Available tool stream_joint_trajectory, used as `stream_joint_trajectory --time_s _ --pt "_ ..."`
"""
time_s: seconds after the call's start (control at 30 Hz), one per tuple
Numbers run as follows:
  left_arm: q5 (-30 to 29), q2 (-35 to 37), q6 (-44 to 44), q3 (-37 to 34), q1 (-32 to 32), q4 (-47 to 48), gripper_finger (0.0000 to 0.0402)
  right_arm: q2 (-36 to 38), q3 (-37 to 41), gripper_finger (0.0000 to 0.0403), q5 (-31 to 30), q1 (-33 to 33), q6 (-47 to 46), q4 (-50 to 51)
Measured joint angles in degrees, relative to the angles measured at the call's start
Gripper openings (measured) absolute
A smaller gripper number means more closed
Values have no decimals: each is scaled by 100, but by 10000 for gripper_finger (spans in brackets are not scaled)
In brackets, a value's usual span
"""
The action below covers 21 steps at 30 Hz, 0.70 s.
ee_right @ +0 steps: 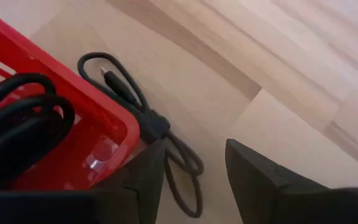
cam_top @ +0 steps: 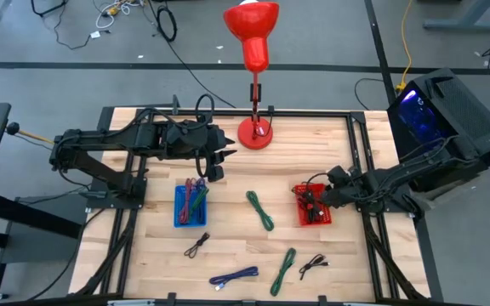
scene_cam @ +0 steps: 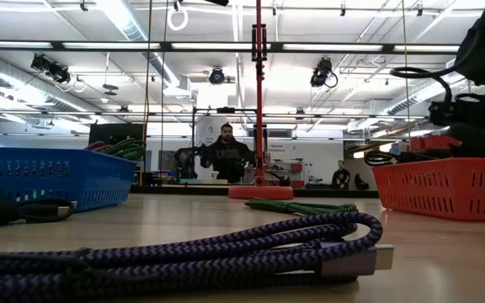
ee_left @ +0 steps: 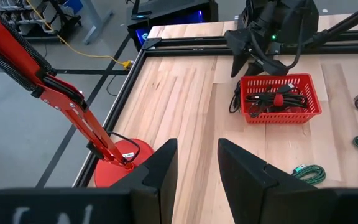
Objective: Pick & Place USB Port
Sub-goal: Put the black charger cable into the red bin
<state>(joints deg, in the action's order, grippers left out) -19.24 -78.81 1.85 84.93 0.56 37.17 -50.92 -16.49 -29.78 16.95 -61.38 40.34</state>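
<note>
Right gripper [ee_right: 188, 177] low beside red basket [ee_right: 55, 118], fingers parted, empty, over black cable [ee_right: 148, 121] touching basket's wall. Left gripper [ee_left: 194, 168] far off, parted, empty.

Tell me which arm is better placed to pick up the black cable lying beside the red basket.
The right. Its gripper is open just above the black cable beside the red basket. The left gripper, also open, is far off near the red lamp base.
</note>
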Motion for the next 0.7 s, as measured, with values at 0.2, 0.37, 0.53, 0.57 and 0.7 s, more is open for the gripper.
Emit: stream_joint_trajectory --time_s 0.2,0.37,0.53,0.57,0.7 --pt "0 0 -13 0 0 2 119 0 18 174 259 0 39 -41" --pt "0 0 -11 0 0 2 119 0 270 173 343 -2 11 -273" --pt "0 0 -7 0 0 2 119 2 377 117 219 -2 -137 -256" --pt "1 0 -7 0 0 2 119 2 380 90 212 -2 -135 -258" --pt "1 0 -4 0 0 2 119 -2 391 15 252 -4 121 -448"
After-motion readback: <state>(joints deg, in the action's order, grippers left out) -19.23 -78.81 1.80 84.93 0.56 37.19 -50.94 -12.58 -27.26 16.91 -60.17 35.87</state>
